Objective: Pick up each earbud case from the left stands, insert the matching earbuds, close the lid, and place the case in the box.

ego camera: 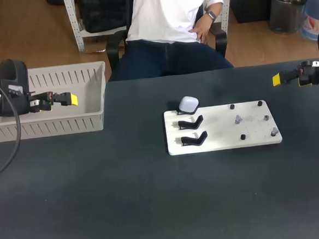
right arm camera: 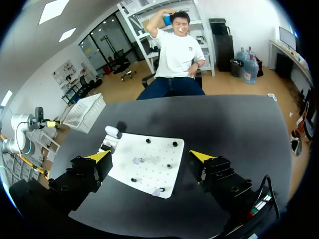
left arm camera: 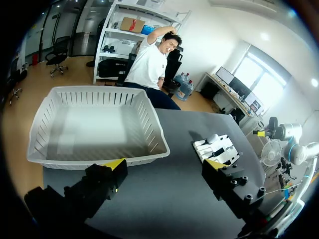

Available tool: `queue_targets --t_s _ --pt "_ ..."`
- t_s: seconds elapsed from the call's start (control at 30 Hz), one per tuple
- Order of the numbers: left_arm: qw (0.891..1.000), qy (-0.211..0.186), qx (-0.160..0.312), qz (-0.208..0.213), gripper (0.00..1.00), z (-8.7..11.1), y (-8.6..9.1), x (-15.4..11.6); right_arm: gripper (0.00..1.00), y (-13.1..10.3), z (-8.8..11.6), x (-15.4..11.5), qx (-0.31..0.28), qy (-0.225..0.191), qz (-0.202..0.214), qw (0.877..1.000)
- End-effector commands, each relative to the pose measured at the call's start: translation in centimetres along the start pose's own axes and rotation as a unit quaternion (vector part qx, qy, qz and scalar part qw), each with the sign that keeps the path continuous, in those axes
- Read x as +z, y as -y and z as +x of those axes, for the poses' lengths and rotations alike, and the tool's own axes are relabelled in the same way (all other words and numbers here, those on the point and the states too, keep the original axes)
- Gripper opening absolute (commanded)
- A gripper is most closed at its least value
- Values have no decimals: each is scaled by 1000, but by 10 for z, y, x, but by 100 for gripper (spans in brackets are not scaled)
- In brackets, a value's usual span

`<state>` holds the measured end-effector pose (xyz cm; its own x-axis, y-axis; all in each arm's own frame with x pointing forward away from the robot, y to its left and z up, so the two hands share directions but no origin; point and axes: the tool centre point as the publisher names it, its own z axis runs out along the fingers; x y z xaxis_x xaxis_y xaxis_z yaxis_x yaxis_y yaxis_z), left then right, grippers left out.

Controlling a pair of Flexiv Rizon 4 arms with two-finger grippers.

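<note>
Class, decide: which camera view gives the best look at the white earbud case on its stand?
The head view: the earbud case shows whole and unblocked on its black stand at the white board's corner. Both wrist views show the case only as a small, distant pale blob.

A white slotted plastic basket sits at the left rear of the dark tabletop. Well apart, right of the middle, lies a flat white pegged board. On the board's left end a small rounded white earbud case rests rearmost, with two black curved stands in a row in front of it. Small grey earbuds stand on the board's right half. The left tool hangs at the basket, the right tool at the far right rear, beyond the board.
</note>
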<state>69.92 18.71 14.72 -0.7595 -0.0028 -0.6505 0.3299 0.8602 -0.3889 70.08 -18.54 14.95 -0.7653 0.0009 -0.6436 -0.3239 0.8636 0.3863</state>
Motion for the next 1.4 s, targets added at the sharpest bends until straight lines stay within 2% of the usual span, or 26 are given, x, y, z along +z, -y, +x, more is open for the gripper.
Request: queue_targets --t_s 0.03,1.23,1.27,1.3,1.33,1.4 --pt "1000 -5 -1 -6 100 -2 2 0 100 0 0 0 0 0 1 1000" --pt "1000 -5 -1 -6 100 -2 2 0 100 0 0 0 0 0 1 1000" --pt "1000 15 4 17 100 -4 1 1 100 0 0 0 0 0 1 1000" --pt "998 19 49 41 100 -7 2 4 100 0 0 0 0 0 1 1000" --pt "995 32 54 78 100 -10 3 5 100 0 0 0 0 0 1 1000" --pt "982 61 126 130 100 -14 6 7 100 0 0 0 0 0 1 1000"
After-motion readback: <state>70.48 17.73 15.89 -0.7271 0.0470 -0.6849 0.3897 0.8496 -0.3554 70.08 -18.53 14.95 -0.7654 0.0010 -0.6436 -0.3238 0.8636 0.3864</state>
